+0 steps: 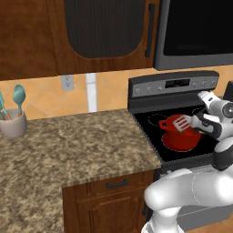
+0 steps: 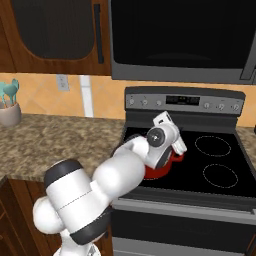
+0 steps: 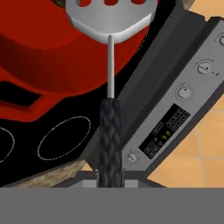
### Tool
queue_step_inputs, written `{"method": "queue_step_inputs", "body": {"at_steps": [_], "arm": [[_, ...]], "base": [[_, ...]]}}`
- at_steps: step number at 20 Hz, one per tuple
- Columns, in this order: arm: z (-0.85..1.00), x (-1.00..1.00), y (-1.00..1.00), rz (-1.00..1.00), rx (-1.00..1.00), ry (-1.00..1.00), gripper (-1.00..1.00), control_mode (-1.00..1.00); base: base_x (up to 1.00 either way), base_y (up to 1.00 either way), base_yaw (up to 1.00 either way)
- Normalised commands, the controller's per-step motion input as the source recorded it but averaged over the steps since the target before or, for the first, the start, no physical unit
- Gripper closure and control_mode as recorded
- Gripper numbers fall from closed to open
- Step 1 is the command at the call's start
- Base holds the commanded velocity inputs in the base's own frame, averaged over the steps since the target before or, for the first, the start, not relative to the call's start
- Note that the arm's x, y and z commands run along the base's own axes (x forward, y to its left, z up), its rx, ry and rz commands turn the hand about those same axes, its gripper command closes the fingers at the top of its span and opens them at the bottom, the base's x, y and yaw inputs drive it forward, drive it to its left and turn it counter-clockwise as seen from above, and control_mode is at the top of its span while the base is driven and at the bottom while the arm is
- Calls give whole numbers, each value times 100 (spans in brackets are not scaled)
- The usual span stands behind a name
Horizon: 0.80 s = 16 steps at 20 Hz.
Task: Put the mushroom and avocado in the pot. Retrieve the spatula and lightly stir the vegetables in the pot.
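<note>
Far left on the granite counter (image 1: 73,145) sits a beige cup (image 1: 13,124) w/ teal spoon-like utensils (image 1: 18,96) poking out, well apart from the action. Moving right, the stove (image 1: 182,113) w/ its black glass top carries the red pot (image 1: 181,134) on the front left burner. The spatula (image 1: 183,123) hangs over the pot, silver slotted head above the rim, thin shaft running back to a black handle (image 3: 109,140). Further right, the gripper (image 1: 200,121) is clamped shut on that handle, so the head sticks out ahead of the pincer toward the pot's left side. In the hand view the handle runs straight up from btwn the fingertips, head just over the pot. Can't see the pot's contents.
</note>
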Motion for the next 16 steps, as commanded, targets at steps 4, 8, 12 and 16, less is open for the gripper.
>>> {"method": "queue_step_inputs", "body": {"at_steps": [4,8,12,16], "arm": [[0,2,17,2,-29,0,100,-100],[0,0,49,-1,-28,0,100,-100],[1,14,58,-1,-34,11,100,-100],[16,26,51,1,-35,23,100,-100]], "base": [[0,0,0],[0,0,0],[0,0,0],[0,0,0]]}}
